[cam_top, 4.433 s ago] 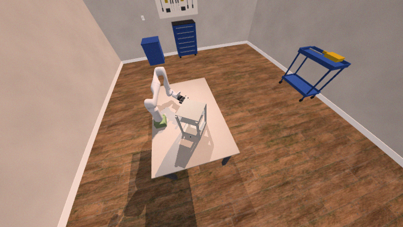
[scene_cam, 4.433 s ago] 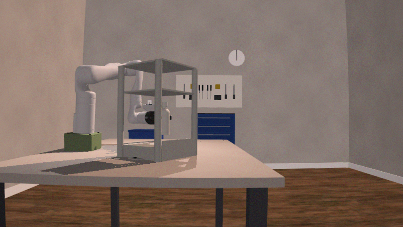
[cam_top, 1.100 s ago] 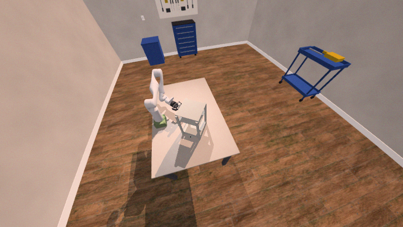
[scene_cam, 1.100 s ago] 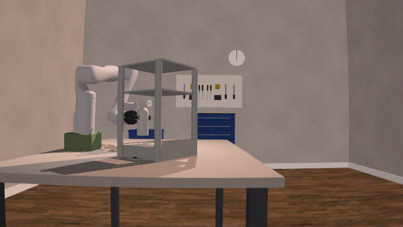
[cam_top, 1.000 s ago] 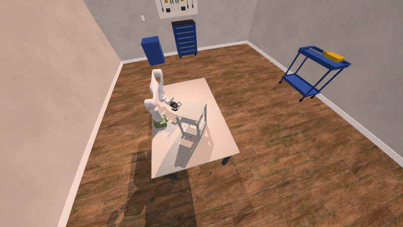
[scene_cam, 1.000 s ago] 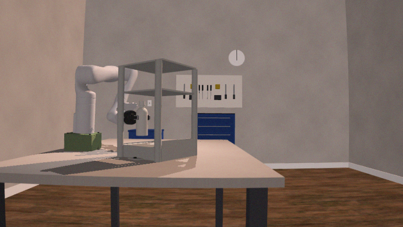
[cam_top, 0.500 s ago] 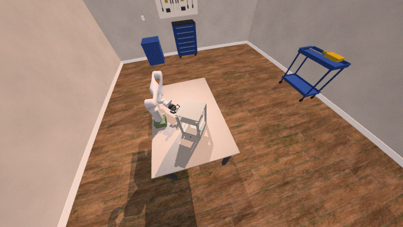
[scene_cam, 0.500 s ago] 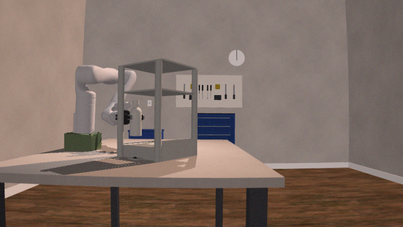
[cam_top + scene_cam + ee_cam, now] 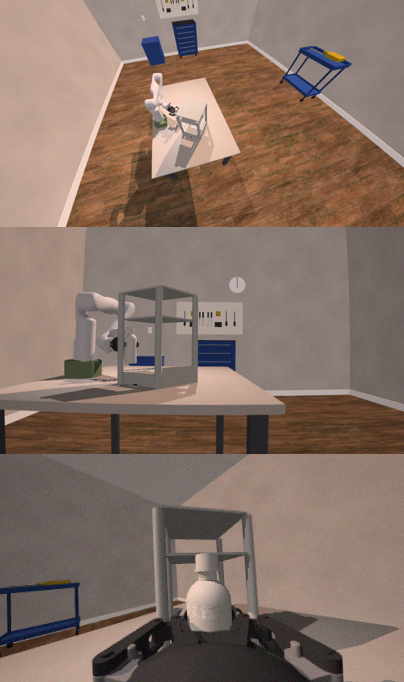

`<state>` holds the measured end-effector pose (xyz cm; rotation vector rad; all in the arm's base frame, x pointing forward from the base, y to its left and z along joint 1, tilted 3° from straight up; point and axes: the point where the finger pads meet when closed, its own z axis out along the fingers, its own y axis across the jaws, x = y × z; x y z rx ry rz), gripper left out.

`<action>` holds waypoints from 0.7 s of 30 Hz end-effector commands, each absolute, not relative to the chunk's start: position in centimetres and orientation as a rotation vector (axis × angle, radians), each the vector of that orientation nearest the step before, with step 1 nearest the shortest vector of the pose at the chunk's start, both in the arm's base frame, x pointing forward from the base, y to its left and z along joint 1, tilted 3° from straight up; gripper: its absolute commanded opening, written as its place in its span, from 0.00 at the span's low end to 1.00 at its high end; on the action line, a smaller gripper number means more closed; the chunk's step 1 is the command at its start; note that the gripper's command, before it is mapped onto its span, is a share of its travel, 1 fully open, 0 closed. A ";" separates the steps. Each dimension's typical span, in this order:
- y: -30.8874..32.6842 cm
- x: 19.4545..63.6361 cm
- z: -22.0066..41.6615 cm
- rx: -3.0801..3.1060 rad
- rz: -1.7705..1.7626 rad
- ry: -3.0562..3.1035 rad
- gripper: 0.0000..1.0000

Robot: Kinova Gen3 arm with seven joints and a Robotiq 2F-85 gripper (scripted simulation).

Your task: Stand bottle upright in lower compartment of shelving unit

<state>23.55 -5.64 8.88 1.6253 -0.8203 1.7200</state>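
White bottle stands upright, cap up, clamped in the gripper, hanging just outside the shelf's lower compartment, above its floor level, beside the corner post.

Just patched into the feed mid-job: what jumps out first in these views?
The white bottle stands out: upright, cap up, clamped in the end effector and held above the table, at the level of the lower compartment. Next is the grey shelving unit in the middle of the table, an open frame with a low front lip. The white arm rises from a green base at the table's left.
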 end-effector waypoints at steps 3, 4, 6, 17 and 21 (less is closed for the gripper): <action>-6.2 23.2 9.1 1.622 1.723 -0.802 0.00; -6.3 23.1 9.1 1.622 1.723 -0.802 0.00; -6.6 22.9 9.1 1.622 1.723 -0.802 0.00; -7.8 22.0 9.1 1.622 1.723 -0.802 0.00; -8.1 21.8 9.1 1.622 1.723 -0.802 0.00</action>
